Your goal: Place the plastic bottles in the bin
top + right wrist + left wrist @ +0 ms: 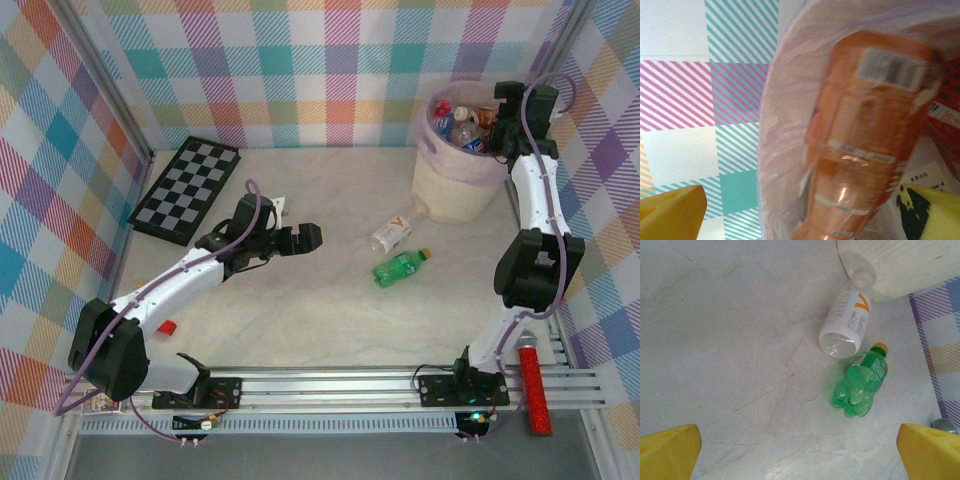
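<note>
Near the desk's far left corner we see a checkerboard (187, 190) lying flat. The left claw (303, 238) hangs over the middle of the desk, left of centre, and in its wrist view the yellow fingers (667, 452) are spread wide with nothing between them. To its right, two plastic bottles lie on their sides: a clear one with a white label (390, 233), its cap end just beside the foot of the bin (450, 195), and a green one (402, 266) nearer to us. The bin stands at the far right corner with more bottles (462, 130) inside. The right claw (802, 200) sits above its rim, spread apart, with a blurred orange bottle (865, 140) between the fingers and clear of the left one. A red stick (533, 390) lies at the near right edge.
</note>
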`<state>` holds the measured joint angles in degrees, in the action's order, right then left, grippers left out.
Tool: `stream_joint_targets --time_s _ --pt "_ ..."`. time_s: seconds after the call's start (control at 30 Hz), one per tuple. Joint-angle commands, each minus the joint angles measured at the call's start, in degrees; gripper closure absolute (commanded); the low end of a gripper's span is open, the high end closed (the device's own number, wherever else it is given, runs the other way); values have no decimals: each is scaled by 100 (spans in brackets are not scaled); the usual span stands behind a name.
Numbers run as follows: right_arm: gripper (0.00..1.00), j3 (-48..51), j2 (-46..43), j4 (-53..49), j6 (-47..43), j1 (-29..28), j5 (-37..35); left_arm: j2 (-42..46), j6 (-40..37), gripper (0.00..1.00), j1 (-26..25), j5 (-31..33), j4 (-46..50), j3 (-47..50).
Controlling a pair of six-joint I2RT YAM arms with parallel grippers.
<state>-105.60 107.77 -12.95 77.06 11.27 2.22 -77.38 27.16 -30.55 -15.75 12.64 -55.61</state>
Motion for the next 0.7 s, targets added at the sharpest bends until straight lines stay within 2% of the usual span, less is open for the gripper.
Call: stream_joint_targets --time_s 0.0,0.2,0.37,0.67 --pt "6 -245 -384 120 -121 -29 279 106 -127 0 57 -7 72 14" --pt "12 -103 -620 194 -22 -174 506 49 -123 0 62 -69 63 -53" --pt "11 132 -1109 17 -249 -256 429 23 -151 0 57 -48 72 -62" --pt "8 103 -1887 -1640 -907 -491 497 -323 -198 0 60 -160 36 -254"
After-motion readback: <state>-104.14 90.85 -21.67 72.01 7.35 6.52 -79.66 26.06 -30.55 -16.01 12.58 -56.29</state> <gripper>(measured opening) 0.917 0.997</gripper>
